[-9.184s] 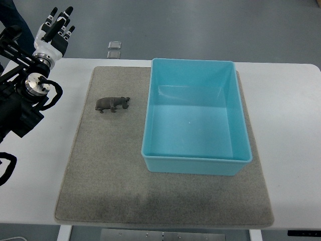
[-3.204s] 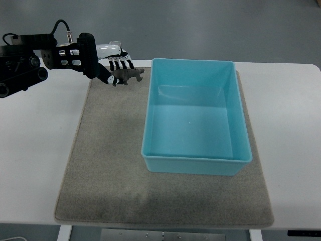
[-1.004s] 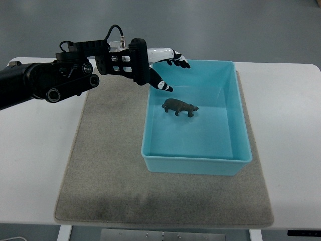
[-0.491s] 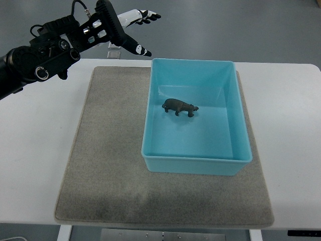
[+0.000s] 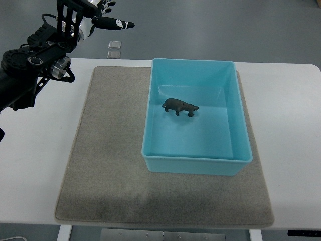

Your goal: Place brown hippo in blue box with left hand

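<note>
One hand works: my left hand [image 5: 98,15] hangs raised at the far left, fingers spread and holding nothing, off the table's far edge. Right of it, the small matte brown hippo [image 5: 179,107] stands inside the smooth rectangular blue box [image 5: 195,165] on a coarse grey mat [image 5: 105,165].

1. A white tabletop [image 5: 291,110] fills most of the view; its far edge runs straight across the upper part, with a rounded corner at the upper right.
2. A grey felt-like mat [image 5: 110,165] lies flat on the tabletop, covering its middle; bare white shows to the left and right of it.
3. Beyond the far edge lies a plain grey floor [image 5: 225,27], evenly lit; two small square metal plates [image 5: 114,49] sit in it, one just behind the other.
4. Under the near edge, parts of the table's frame [image 5: 165,235] show.
</note>
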